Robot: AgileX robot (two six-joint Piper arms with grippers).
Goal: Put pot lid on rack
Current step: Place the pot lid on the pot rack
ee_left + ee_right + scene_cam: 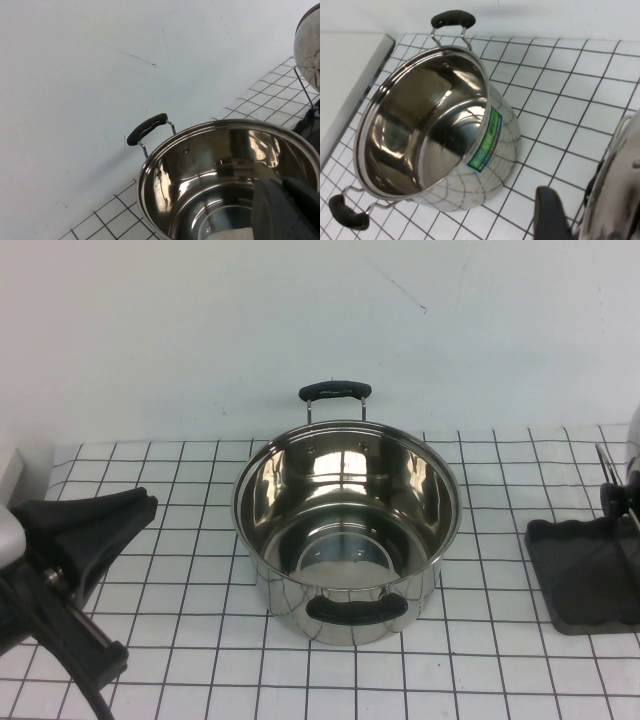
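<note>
The left gripper [125,505] rests closed and empty at the table's left edge, well apart from the lidless steel pot [347,530] standing mid-table on the grid-lined surface [180,640], its 2 black handles fore and aft. At the far right the rack [590,575] carries the pot lid [615,200] upright in its wires; the right gripper [555,215] sits just beside it, whether open or closed cannot be told

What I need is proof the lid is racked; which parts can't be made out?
pot lid: cut by the frame edge in every view.
rack: cropped by the high view's right edge; lid's seating unclear.
right hand: beside the lid, mostly outside the right wrist view.
left hand: shut, left of the pot, nothing hidden.
</note>
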